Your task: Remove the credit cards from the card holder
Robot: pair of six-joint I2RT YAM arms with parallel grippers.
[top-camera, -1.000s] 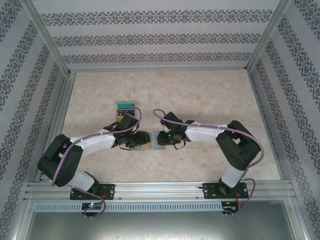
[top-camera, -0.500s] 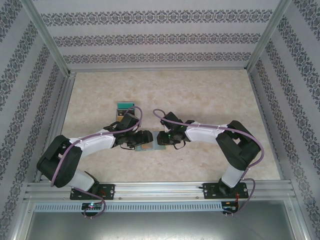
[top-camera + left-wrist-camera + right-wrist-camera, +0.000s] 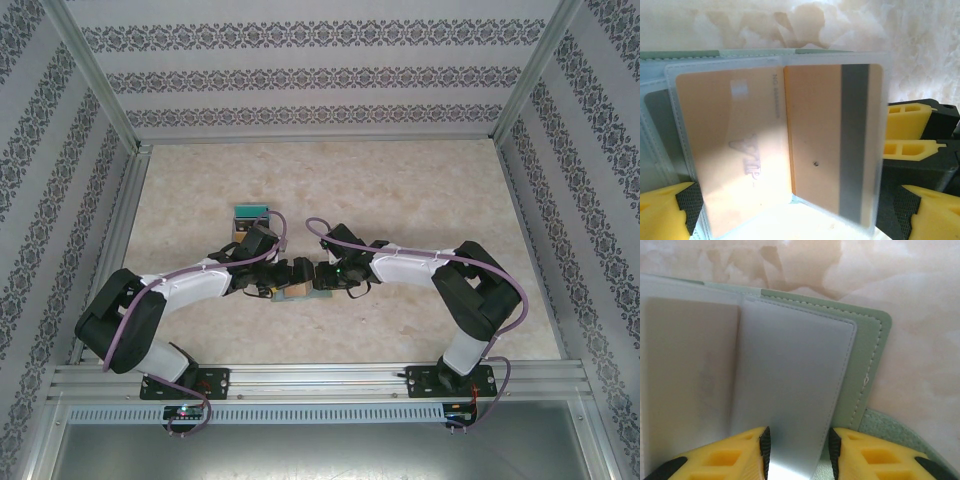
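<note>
The card holder (image 3: 867, 365) lies open on the counter (image 3: 920, 315), right in the middle, between the two arms. Its green cover is underneath and its clear pockets (image 3: 795, 380) are on top. Two tan cards (image 3: 735, 150) sit inside the pockets, side by side, one showing a dark stripe. A few loose cards (image 3: 252, 213) lie on the counter a little way behind the left arm, so some of the job looks done. The left claw (image 3: 792, 205) is wide apart and holds nothing; it hangs over the tan cards with one finger on each side of them. The right claw (image 3: 799, 450) is at the other end of the holder, with a clear pocket between its fingers. Its fingers are a little apart, and I cannot tell if they are squeezing the pocket or only standing around it. Lots could go wrong from here. If the right claw is not holding tight, the whole holder may slide or lift up when the left claw pulls a card. The pockets are smooth and shiny, so the left claw may pinch the plastic and not the card inside. It may also grab both tan cards at once. The two claws are very close, so they could bump each other.
</note>
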